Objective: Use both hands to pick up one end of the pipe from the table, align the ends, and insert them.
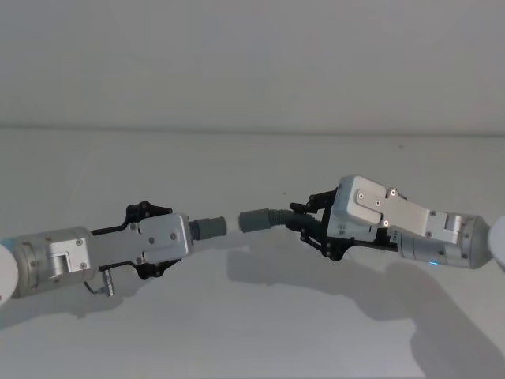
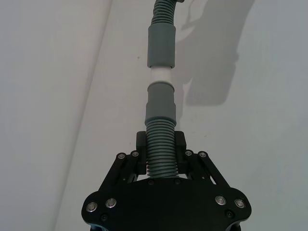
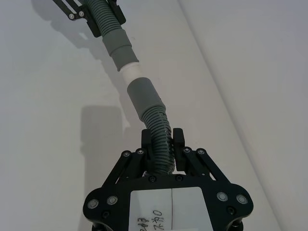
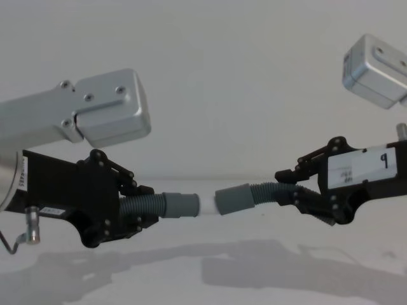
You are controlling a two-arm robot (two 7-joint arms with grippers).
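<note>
Both pieces of the pipe are held above the white table (image 1: pixel 252 339), end to end. My left gripper (image 4: pixel 149 206) is shut on the corrugated part of the left hose piece (image 2: pixel 161 149). That piece's grey cuff (image 4: pixel 181 205) has a white tip (image 4: pixel 207 204) pointing right. My right gripper (image 4: pixel 286 184), the one with a white label, is shut on the right hose piece (image 3: pixel 159 130). The right piece's cuff (image 4: pixel 234 198) faces the tip. The tip reaches the mouth of that cuff (image 2: pixel 161 45); I cannot tell whether it is inside. The two cuffs are roughly in line.
The arms' shadows lie on the table (image 4: pixel 191 279) under the grippers. A pale wall (image 1: pixel 252 63) rises behind the table's far edge. A small metal hook (image 1: pixel 102 286) hangs under the left wrist.
</note>
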